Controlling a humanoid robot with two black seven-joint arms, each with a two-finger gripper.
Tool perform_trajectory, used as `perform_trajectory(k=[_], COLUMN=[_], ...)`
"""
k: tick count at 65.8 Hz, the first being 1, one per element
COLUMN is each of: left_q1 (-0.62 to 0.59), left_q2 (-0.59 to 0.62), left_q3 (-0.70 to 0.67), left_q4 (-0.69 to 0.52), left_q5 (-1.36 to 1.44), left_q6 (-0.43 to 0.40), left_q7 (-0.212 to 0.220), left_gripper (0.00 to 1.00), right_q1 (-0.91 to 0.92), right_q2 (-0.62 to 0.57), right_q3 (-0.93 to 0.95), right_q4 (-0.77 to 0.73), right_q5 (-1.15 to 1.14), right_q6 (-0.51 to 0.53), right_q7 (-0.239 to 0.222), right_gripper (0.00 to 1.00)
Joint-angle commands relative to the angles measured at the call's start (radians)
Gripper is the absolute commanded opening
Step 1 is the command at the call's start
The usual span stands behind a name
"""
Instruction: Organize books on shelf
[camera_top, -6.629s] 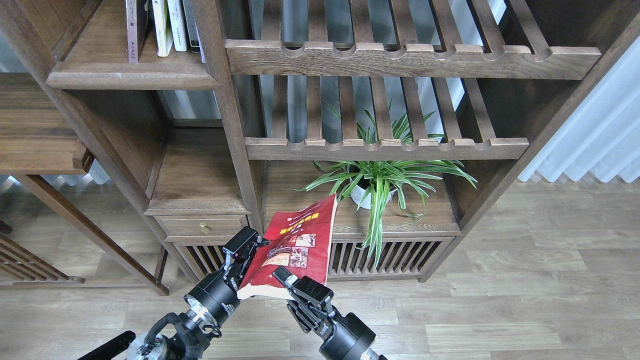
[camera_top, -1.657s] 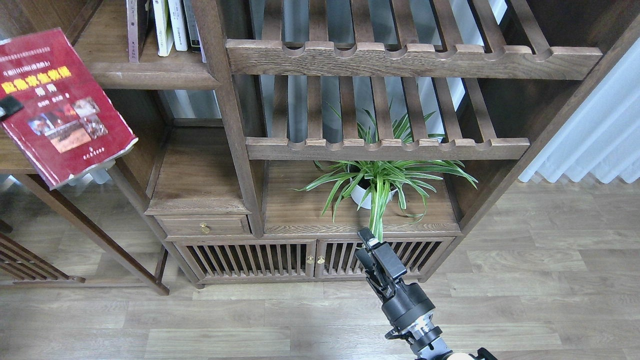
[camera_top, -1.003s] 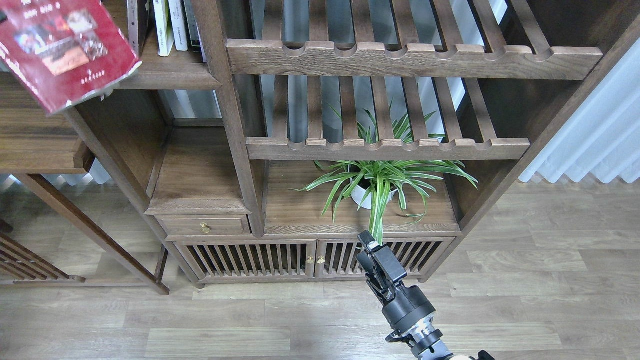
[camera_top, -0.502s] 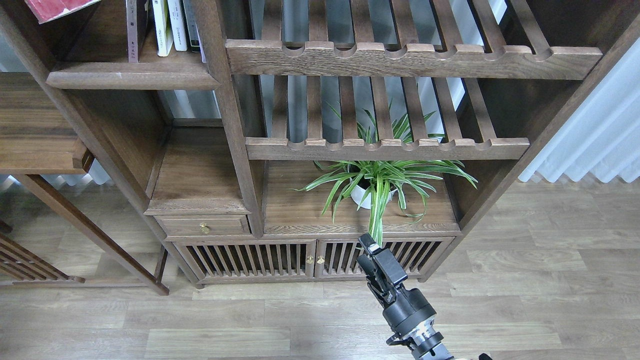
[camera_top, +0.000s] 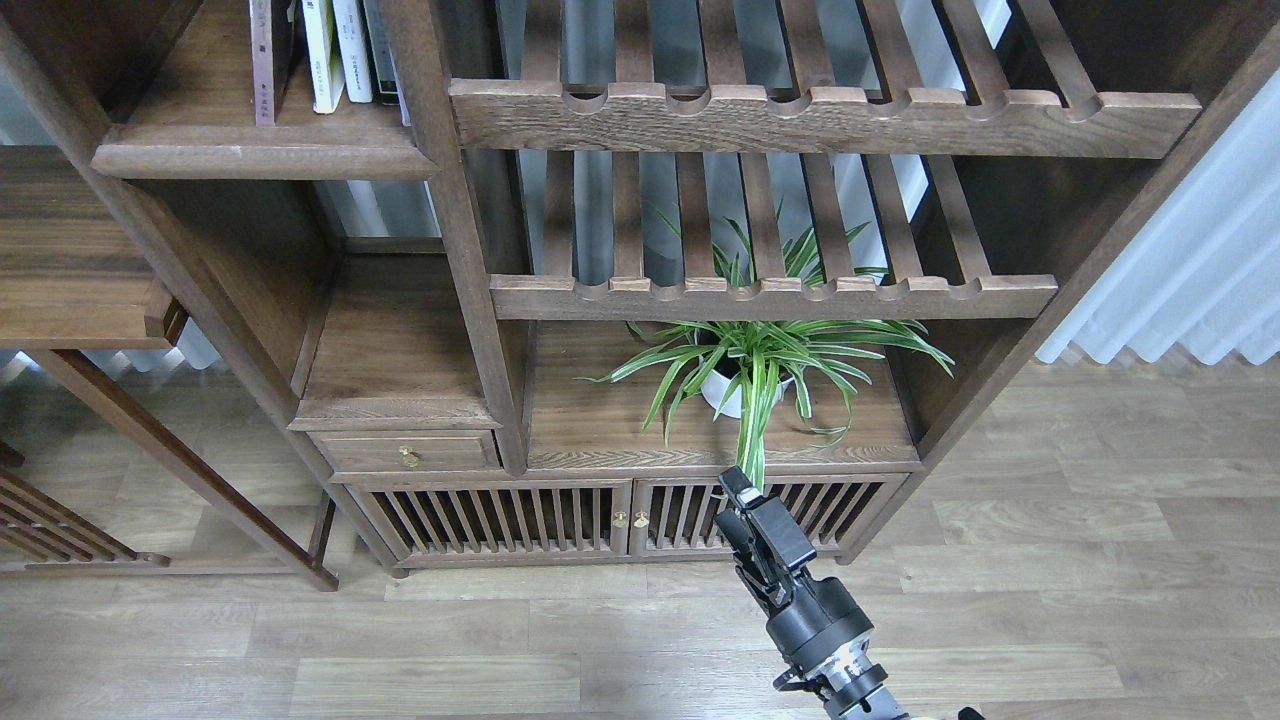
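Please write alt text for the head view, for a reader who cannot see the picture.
A dark wooden bookcase fills the view; on its upper left shelf a few books stand upright. A potted plant sits lower down, beneath two slatted racks. The right end effector hangs empty before the cabinet doors; the left arm is not in view.

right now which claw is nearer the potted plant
Right. The right claw sits just below and in front of the potted plant, near its hanging leaves. The left claw is out of view.
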Motion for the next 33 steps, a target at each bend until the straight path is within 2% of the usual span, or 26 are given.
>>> perform_trajectory(k=[1, 9, 33], left_q1=[-0.025, -0.04, -0.054], left_q2=[-0.062, -0.122, -0.14], left_q3=[-0.002, -0.019, -0.065], left_q4=[0.05, 0.093, 0.11], left_q5=[0.014, 0.072, 0.216], left_q6=[0.0, 0.0, 0.0], left_q7=[0.001, -0.001, 0.01], left_gripper=[0.03, 0.03, 0.03], right_q1=[0.003, 0.004, 0.039], right_q2=[0.0, 0.0, 0.0], right_q3=[0.0, -0.002, -0.014], right_q4=[0.0, 0.0, 0.001], right_q5=[0.0, 0.003, 0.009], right_q6=[0.0, 0.0, 0.0], right_q7=[0.0, 0.0, 0.001], right_gripper=[0.98, 0.98, 0.98])
